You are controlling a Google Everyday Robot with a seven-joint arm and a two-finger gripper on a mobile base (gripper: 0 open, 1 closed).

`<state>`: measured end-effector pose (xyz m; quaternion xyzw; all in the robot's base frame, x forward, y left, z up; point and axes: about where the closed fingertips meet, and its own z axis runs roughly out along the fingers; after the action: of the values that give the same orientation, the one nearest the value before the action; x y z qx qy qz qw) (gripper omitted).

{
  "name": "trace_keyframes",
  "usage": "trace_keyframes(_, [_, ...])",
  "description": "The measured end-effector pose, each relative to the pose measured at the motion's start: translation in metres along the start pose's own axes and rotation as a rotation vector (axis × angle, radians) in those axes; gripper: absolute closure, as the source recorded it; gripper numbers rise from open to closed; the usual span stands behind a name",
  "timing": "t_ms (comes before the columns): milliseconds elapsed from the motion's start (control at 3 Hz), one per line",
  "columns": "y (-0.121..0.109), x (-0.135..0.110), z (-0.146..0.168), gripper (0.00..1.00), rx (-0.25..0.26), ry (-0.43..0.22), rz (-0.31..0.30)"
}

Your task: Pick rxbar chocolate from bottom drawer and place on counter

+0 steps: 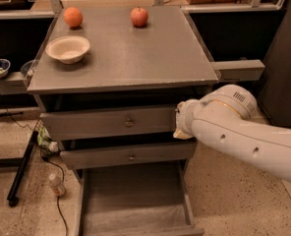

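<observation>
The bottom drawer (135, 203) is pulled open at the foot of the cabinet, and the part of its pale liner that shows is bare. The rxbar chocolate is not visible anywhere. The counter (130, 58) holds a red apple (139, 16), an orange (72, 17) and a white bowl (68, 48). My white arm (244, 134) reaches in from the right. My gripper (179, 123) is at its tip, by the right end of the top drawer (108, 123), mostly hidden behind the wrist.
The middle drawer (128, 156) is closed, with a brass knob like the top one. A narrow grey shelf bar (236, 70) sticks out right of the counter. A small bottle (56, 185), cables and a black stand leg (20, 173) lie on the floor at left.
</observation>
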<state>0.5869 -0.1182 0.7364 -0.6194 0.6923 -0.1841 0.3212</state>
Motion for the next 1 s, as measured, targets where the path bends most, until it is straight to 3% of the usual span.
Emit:
trace_keyframes(333, [-0.017, -0.002, -0.009, 1.0, 0.036, 0.004, -0.014])
trace_keyframes(1000, [-0.078, -0.019, -0.053, 1.0, 0.167, 0.009, -0.088])
